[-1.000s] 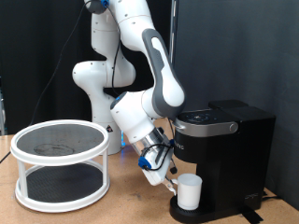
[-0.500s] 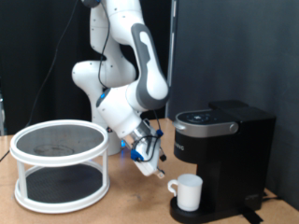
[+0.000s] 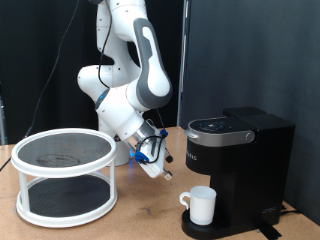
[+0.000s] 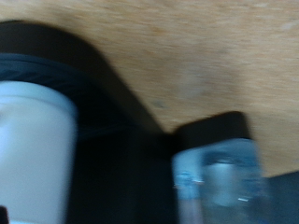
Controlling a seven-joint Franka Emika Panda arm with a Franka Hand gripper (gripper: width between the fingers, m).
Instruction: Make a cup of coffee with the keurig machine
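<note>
The white cup [image 3: 203,205] stands upright on the round drip base of the black keurig machine [image 3: 245,160], its handle towards the exterior view's left. The machine's lid is down. My gripper [image 3: 160,167] hangs tilted above the table, a little to the left of the cup and higher, apart from it and empty. In the blurred wrist view the cup [image 4: 33,154] sits on the black drip base [image 4: 107,117], with one of my fingers [image 4: 220,182] beside it and nothing between the fingers.
A white round two-tier rack with a dark mesh top [image 3: 65,175] stands on the wooden table [image 3: 140,215] at the exterior view's left. A black curtain hangs behind the machine. The arm's base stands behind the rack.
The gripper has drawn back from the cup, up and to the exterior view's left. The cup stays on the drip base.
</note>
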